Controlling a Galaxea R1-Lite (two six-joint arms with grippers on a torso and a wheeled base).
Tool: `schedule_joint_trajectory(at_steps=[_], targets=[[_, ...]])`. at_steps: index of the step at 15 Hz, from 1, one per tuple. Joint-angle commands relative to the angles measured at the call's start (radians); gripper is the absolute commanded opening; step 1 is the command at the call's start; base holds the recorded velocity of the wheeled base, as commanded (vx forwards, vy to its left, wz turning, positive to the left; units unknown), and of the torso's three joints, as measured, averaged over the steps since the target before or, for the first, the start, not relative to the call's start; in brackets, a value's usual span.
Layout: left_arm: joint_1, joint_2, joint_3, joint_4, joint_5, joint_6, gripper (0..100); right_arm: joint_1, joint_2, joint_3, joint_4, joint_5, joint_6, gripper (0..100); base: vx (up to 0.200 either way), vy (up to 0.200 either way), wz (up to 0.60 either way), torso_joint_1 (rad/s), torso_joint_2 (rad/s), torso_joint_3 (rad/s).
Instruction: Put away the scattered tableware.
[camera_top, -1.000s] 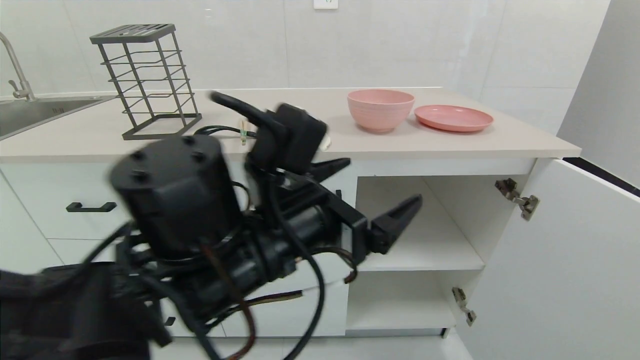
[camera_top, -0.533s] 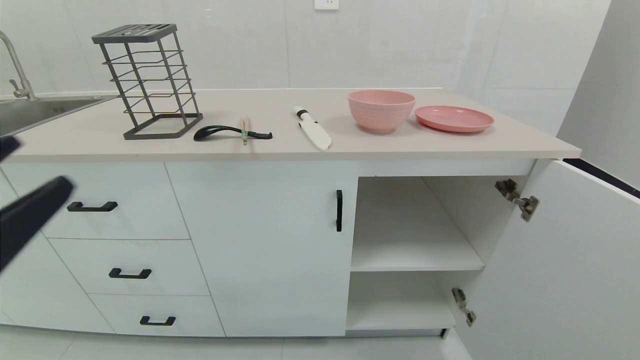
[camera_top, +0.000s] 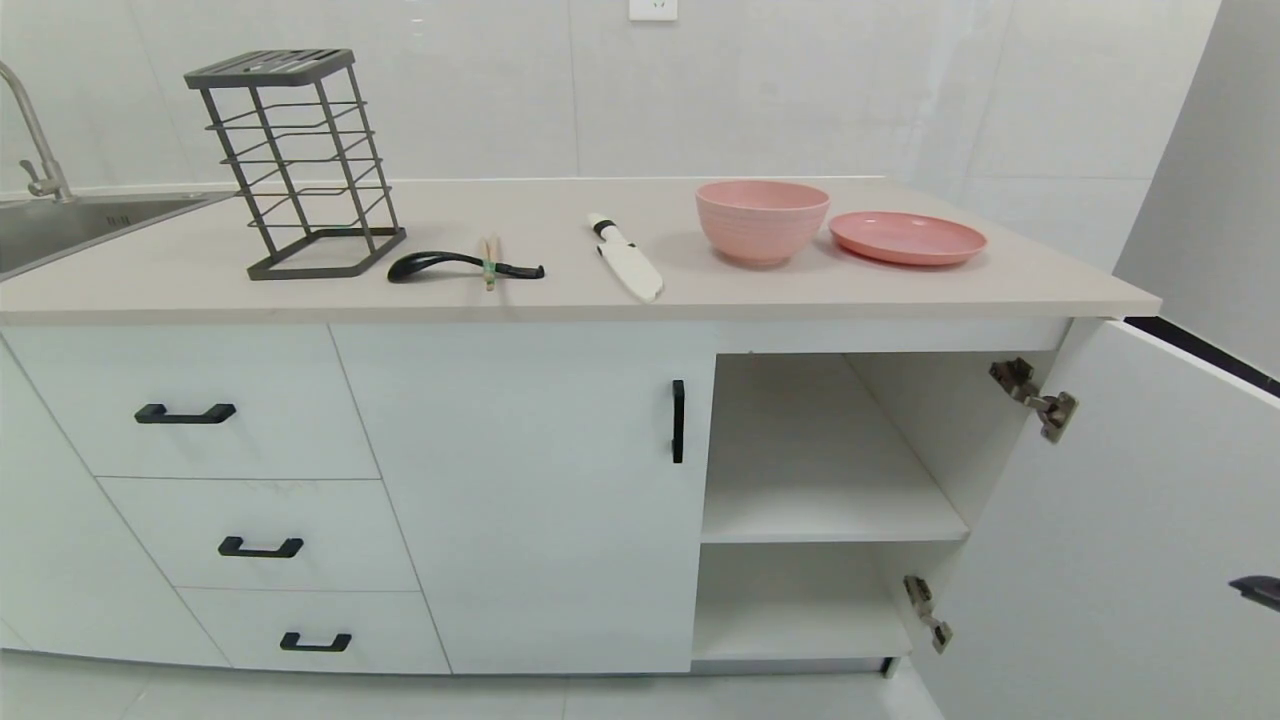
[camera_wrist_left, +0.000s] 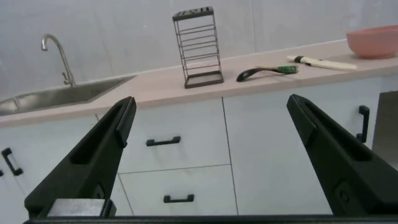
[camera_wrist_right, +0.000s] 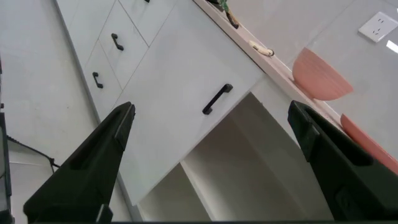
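Fingers gape, empty, on your left gripper and right gripper; grip the round pink plastic bowl squarely by its rim, bound for the open white cabinet.

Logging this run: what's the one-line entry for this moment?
left end effector open | right end effector open | pink bowl, pink plate, knife, black spoon, chopsticks on counter | cabinet door open

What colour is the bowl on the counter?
The bowl is pink; the head view shows it best.
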Motion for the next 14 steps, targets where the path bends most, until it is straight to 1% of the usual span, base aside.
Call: schedule_joint_trajectory(at_steps=[1, 2, 3, 4, 5, 6, 7, 8, 9, 10, 11, 12, 13, 14], targets=[[0.003, -0.098, 0.168, -0.104, -0.062, 0.008, 100, 0.0, -0.093, 0.0, 0.069, 0.0, -0.002, 100, 0.0, 0.0, 0.0, 0.0, 0.0, 0.0], [0.003, -0.098, 0.263, -0.216, -0.113, 0.012, 100, 0.0, -0.149, 0.0, 0.16, 0.0, -0.002, 100, 0.0, 0.0, 0.0, 0.0, 0.0, 0.0], [0.003, -0.098, 0.334, -0.285, -0.143, 0.014, 100, 0.0, -0.192, 0.0, 0.23, 0.0, -0.004, 100, 0.0, 0.0, 0.0, 0.0, 0.0, 0.0], [0.004, -0.102, 0.513, -0.412, -0.196, 0.012, 100, 0.004, -0.297, 0.001, 0.365, 0.0, -0.008, 100, 0.0, 0.0, 0.0, 0.0, 0.0, 0.0], [0.009, -0.113, 0.605, -0.467, -0.222, 0.012, 100, 0.007, -0.356, 0.0, 0.427, 0.0, -0.017, 100, 0.0, 0.0, 0.0, 0.0, 0.0, 0.0], [0.02, -0.142, 0.631, -0.372, -0.262, 0.005, 100, 0.03, -0.486, 0.001, 0.551, 0.0, -0.025, 100, 0.0, 0.0, 0.0, 0.0, 0.0, 0.0], [0.02, -0.142, 0.639, -0.342, -0.262, 0.011, 100, 0.05, -0.549, 0.001, 0.6, 0.0, -0.024, 100, 0.0, 0.0, 0.0, 0.0, 0.0, 0.0], [0.021, -0.142, 0.639, -0.23, -0.262, 0.001, 100, 0.064, -0.63, 0.003, 0.661, -0.003, -0.04, 100, 0.0, 0.0, 0.0, 0.0, 0.0, 0.0], [0.02, -0.142, 0.638, -0.223, -0.262, -0.015, 100, 0.064, -0.623, 0.003, 0.655, -0.009, -0.05, 100, 0.0, 0.0, 0.0, 0.0, 0.0, 0.0], [0.021, -0.142, 0.639, -0.231, -0.257, -0.022, 100, 0.024, -0.624, 0.003, 0.658, -0.058, -0.024, 100, 0.0, 0.0, 0.0, 0.0, 0.0, 0.0], [0.021, -0.142, 0.639, -0.231, -0.234, -0.04, 100, -0.051, -0.623, 0.003, 0.658, -0.15, 0.013, 100, 0.0, 0.0, 0.0, 0.0, 0.0, 0.0], [0.021, -0.142, 0.639, -0.233, -0.185, -0.063, 100, -0.043, -0.623, 0.003, 0.657, -0.316, 0.081, 100, 0.0, 0.0, 0.0, 0.0, 0.0, 0.0], [0.021, -0.142, 0.639, -0.233, -0.185, -0.063, 100, -0.043, -0.623, 0.003, 0.657, -0.316, 0.081, 100, 0.0, 0.0, 0.0, 0.0, 0.0, 0.0], [0.021, -0.142, 0.639, -0.23, -0.159, -0.083, 100, -0.043, -0.623, 0.003, 0.658, -0.575, 0.259, 100, 0.0, 0.0, 0.0, 0.0, 0.0, 0.0]])
